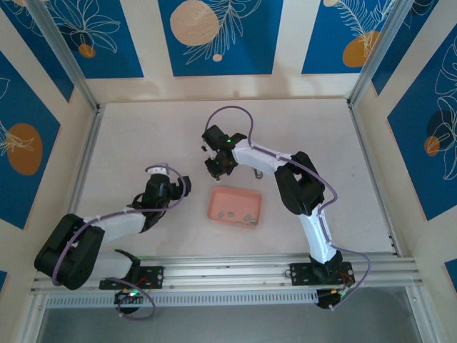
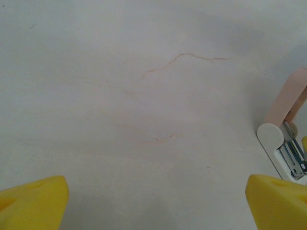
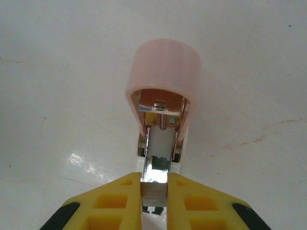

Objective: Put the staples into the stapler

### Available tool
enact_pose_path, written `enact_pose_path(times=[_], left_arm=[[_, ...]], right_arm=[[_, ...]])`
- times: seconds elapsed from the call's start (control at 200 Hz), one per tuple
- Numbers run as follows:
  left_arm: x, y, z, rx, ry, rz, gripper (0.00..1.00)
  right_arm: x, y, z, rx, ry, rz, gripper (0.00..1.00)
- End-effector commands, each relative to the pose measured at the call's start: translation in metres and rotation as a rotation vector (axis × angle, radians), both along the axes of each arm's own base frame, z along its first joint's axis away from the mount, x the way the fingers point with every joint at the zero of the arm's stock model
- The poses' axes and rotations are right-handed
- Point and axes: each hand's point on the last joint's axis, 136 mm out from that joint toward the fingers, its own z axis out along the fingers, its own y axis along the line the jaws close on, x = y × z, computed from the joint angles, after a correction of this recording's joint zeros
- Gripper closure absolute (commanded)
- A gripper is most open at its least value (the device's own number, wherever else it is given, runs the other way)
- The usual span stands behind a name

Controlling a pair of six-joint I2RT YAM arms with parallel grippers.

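the stapler (image 2: pixel 268 136) is seen lying open on the bench (image 1: pixel 143 136), its pink lid (image 3: pixel 163 67) swung up and the metal channel (image 3: pixel 160 139) exposed beneath it. the right fingers (image 3: pixel 120 196) are clenched on a narrow grey strip (image 3: pixel 154 191), judged to be one of the staples, and it is held right at the near end of the channel, in line with it. the rest of the staples (image 1: pixel 235 214) are scattered in the pink tray (image 1: pixel 214 196), just beside the right arm. the left fingers (image 2: pixel 33 201) are spread wide and released, nothing between them, hovering over bare bench with the stapler at their right.

the loading step looks to be under way. for it to be done well, the strip should be kept square to the channel and lowered flat, legs down, not tipped. only once it is seated between the side walls should the grip be eased. whether the strip is already touching the rail cannot be told. the stapler is unbraced, so a sideways nudge could shift it; a steadying hold from the left fingers may be worth taking before the lid is pressed shut.
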Motion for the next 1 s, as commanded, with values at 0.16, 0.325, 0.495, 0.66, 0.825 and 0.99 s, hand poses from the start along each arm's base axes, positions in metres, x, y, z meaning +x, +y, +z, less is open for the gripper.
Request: enact_pose_path(times=[0.16, 0.325, 0.495, 0.66, 0.825, 0.99], left_arm=[[-0.002, 0.004, -0.002, 0.016, 0.009, -0.010, 0.05], [-0.002, 0.005, -0.001, 0.020, 0.006, -0.010, 0.05], [-0.002, 0.005, -0.002, 0.022, 0.009, -0.010, 0.05], [-0.002, 0.004, -0.001, 0.023, 0.009, -0.013, 0.05], [-0.002, 0.004, -0.001, 0.021, 0.008, -0.013, 0.05], [-0.001, 0.003, 0.001, 0.018, 0.005, -0.018, 0.05]], right_arm=[[0.001, 0.003, -0.006, 0.003, 0.024, 0.011, 0.82], [-0.001, 0.002, -0.012, -0.004, 0.039, 0.009, 0.83], [-0.004, 0.001, -0.016, -0.009, 0.052, 0.007, 0.83], [-0.004, -0.001, -0.014, -0.019, 0.051, 0.003, 0.83], [0.000, -0.002, 0.005, 0.002, 0.007, -0.016, 0.84], [0.002, -0.001, 0.024, 0.046, -0.026, -0.045, 0.84]])
